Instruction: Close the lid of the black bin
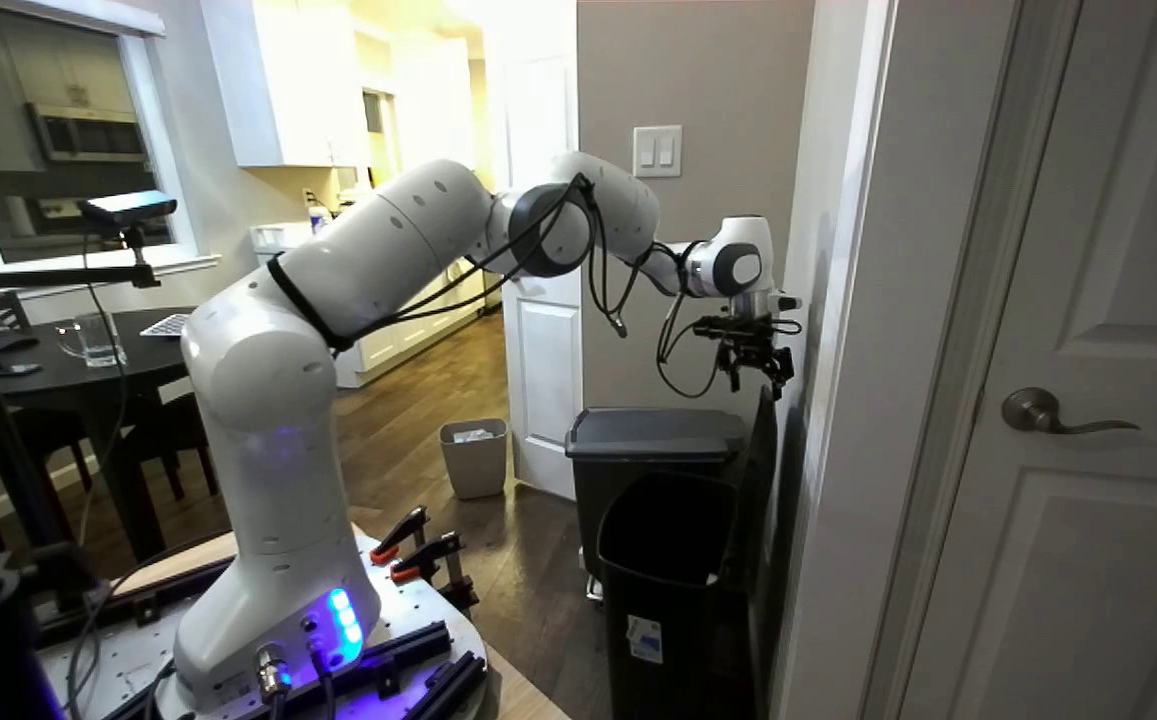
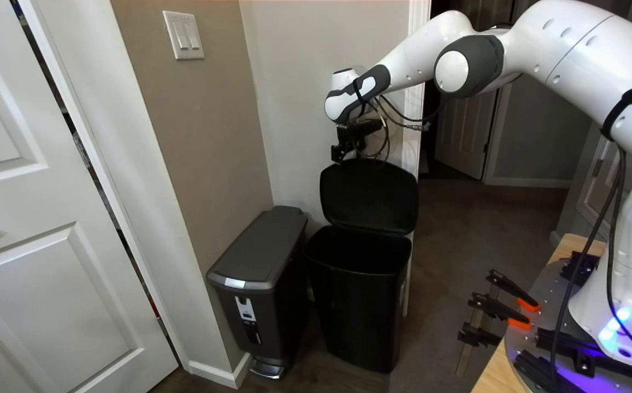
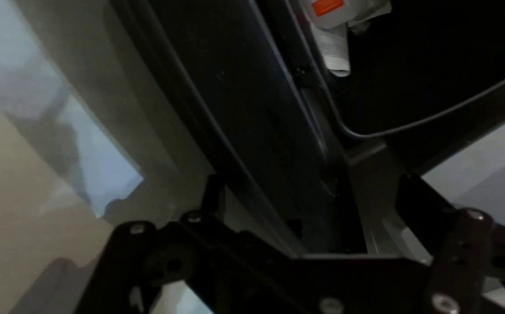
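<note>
Lid (image 2: pixel 370 196) raised, one open black bin (image 2: pixel 356 319), one tool (image 1: pixel 756 376)

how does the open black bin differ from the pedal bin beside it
The black bin has its lid raised; the pedal bin is shut. The black bin's lid is black, the pedal bin's top grey. The pedal bin shows a silver pedal; the black bin shows none. Both stand upright, side by side, with dark bodies.

A home: white cabinets (image 1: pixel 278 90), dark table (image 1: pixel 153 357), probably a microwave (image 1: pixel 93 135).
</note>
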### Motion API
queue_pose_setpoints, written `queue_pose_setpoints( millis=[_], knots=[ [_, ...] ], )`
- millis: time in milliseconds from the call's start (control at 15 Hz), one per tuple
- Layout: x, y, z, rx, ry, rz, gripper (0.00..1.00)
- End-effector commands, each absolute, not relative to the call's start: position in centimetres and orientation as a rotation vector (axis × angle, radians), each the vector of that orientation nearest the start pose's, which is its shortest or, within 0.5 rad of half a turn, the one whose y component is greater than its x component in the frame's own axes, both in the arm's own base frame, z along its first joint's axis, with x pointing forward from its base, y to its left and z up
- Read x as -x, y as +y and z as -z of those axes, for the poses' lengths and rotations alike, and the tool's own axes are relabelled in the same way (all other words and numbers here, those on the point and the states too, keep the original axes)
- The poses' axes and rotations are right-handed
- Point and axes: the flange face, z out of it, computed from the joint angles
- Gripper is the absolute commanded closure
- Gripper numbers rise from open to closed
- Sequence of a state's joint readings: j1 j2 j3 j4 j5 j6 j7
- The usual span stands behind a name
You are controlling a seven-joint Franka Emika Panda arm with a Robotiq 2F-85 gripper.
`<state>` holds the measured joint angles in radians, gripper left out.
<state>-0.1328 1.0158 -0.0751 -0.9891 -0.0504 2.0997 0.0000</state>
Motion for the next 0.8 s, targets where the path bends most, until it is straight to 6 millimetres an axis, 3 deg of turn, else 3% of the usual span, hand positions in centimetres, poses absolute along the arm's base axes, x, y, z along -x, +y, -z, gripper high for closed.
queue_pose_setpoints(
  millis=[0, 400, 733],
  knots=[
    [-77.8, -13.3, -26.2, 3.069, 0.352, 0.042, 0.0],
    [-77.7, -11.3, -27.1, 2.822, 0.554, -0.066, 0.0],
    [-77.9, -8.5, -24.1, 2.573, 0.543, -0.111, 0.0]
  ],
)
